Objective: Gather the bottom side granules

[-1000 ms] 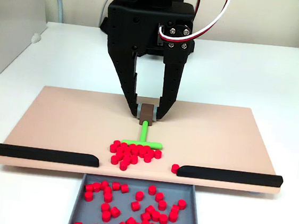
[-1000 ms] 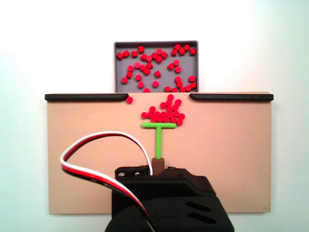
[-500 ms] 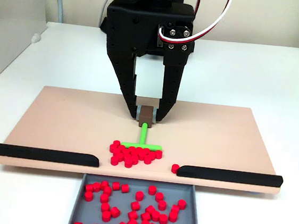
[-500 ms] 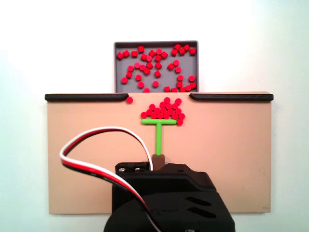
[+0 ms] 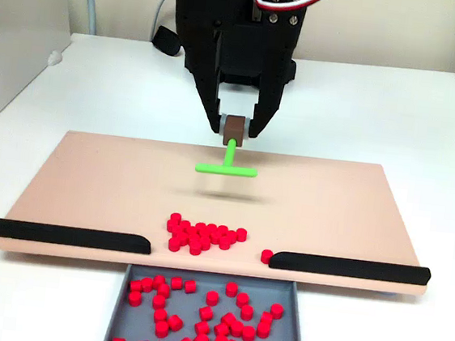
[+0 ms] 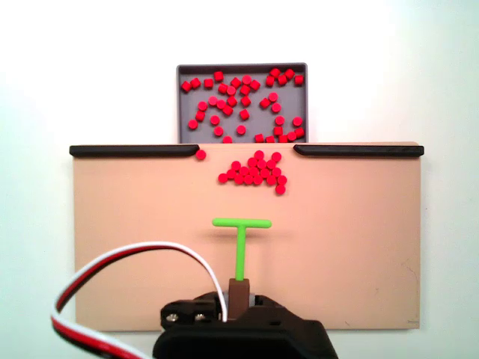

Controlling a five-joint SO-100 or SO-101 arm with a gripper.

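The gripper (image 5: 234,127) pinches the brown block of the green T-tool (image 5: 226,164), holding it above the board (image 5: 88,180) with its crossbar well apart from the granules (image 5: 203,235). The granules lie clumped at 6 o'clock of the tool, between two black rails (image 5: 70,235), one stray pellet (image 5: 266,256) touching the right rail. More pellets fill the grey tray (image 5: 204,311) beyond the board's edge.

A white table (image 5: 396,115) carries a tan board (image 5: 88,180) and grey tray (image 5: 118,306).
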